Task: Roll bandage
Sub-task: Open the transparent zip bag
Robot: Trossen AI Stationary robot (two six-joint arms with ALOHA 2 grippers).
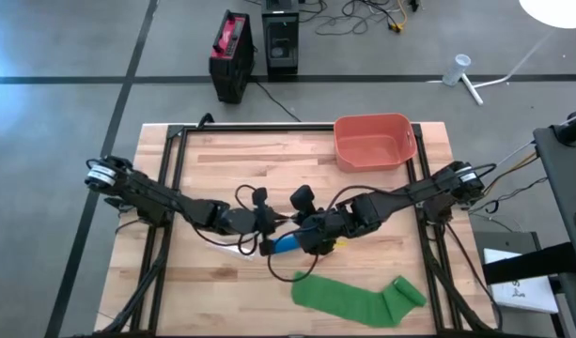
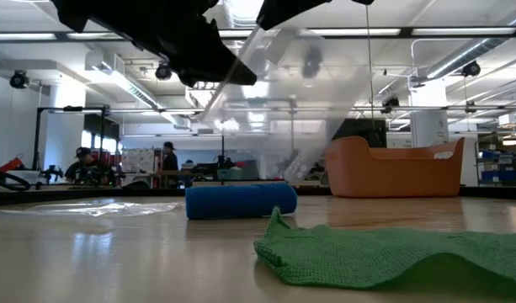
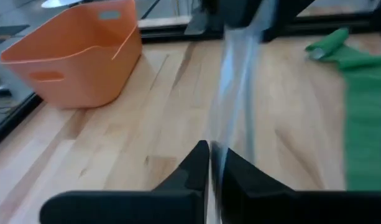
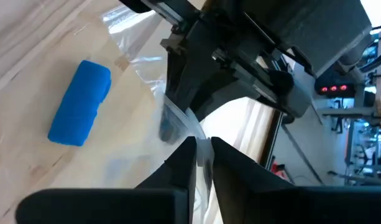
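From above, both arms meet beside the blue roll (image 1: 284, 244) on the worktop (image 1: 222, 160). At table height, clear wrap (image 2: 266, 93) stretches above it. Each wrist view shows left gripper (image 3: 210, 163) and right gripper (image 4: 202, 152) pinching that film (likely to tear or slip if pulled unevenly).

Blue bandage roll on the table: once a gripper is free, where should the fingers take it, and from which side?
Probably across its middle, from straight above. The blue bandage roll lies flat on its side on the table, uncovered, so the fingers can straddle its short width. Both the left gripper and right gripper are shut on the clear plastic bag, the green bandage apart.
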